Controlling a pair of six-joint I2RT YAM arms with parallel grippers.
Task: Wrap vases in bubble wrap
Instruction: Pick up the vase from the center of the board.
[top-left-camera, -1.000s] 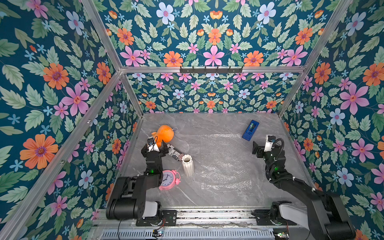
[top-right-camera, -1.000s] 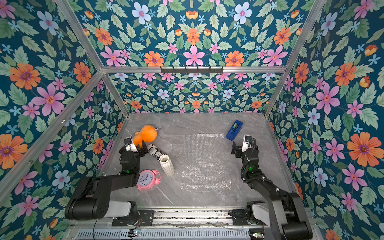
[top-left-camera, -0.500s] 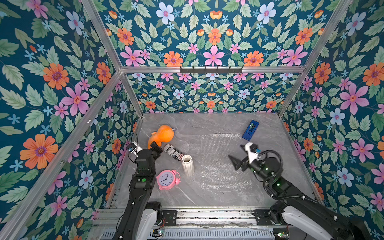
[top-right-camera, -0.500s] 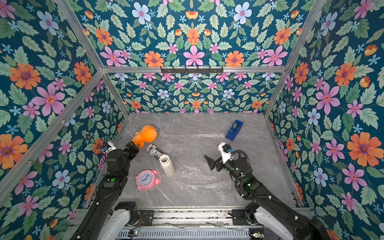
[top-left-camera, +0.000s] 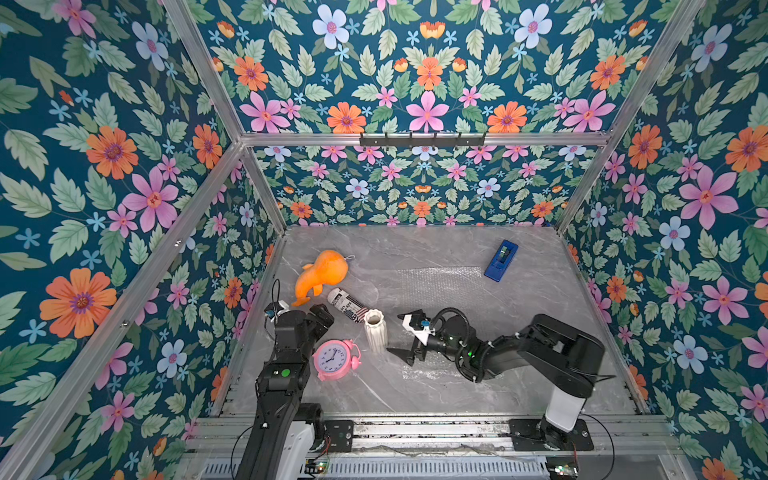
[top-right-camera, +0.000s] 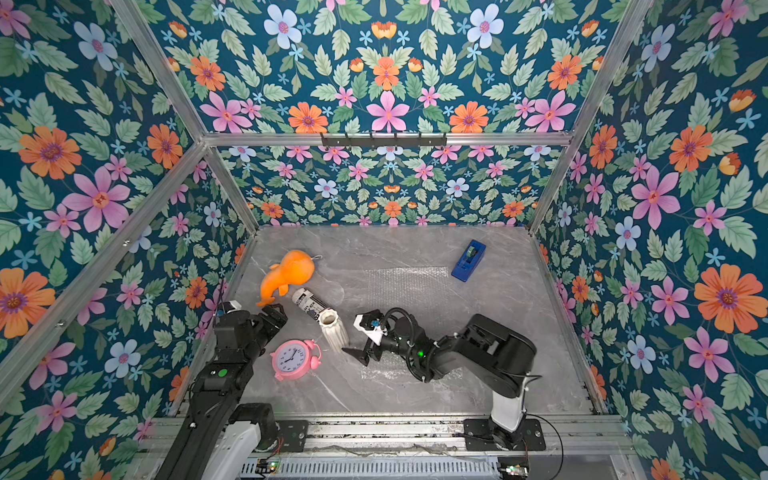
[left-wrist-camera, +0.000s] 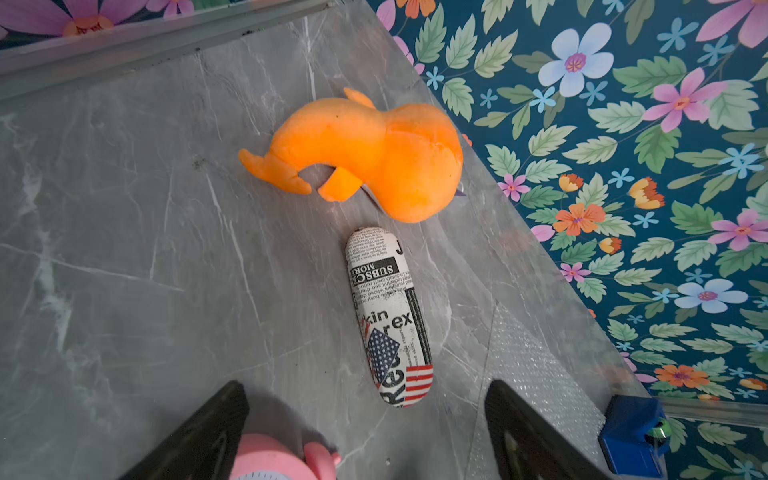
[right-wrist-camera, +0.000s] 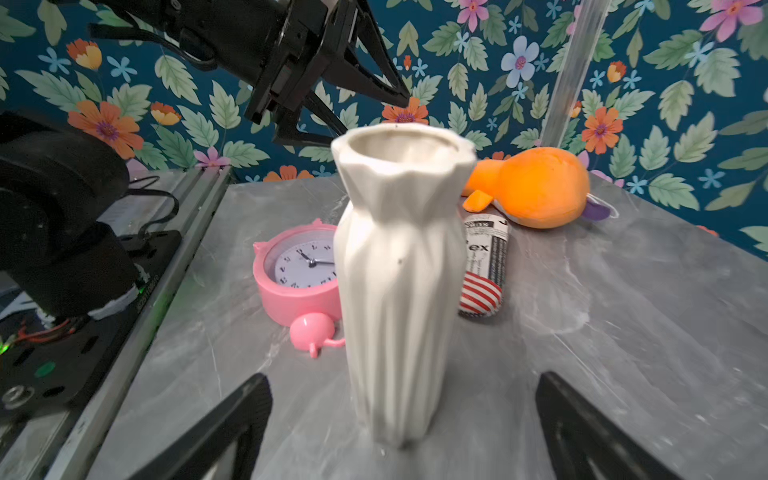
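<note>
Right hand (top-left-camera: 395, 334) swung in just short of vase (top-left-camera: 375, 332), spread wide.

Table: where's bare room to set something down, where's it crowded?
Free: far strip of table between orange plush and blue tape dispenser; near strip between pink clock and front rail. Crowded: plush, printed glasses case, vase, clock clustered, right gripper beside vase.

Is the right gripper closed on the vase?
No, the right gripper is open, and its fingers stand clear of the upright vase.
</note>
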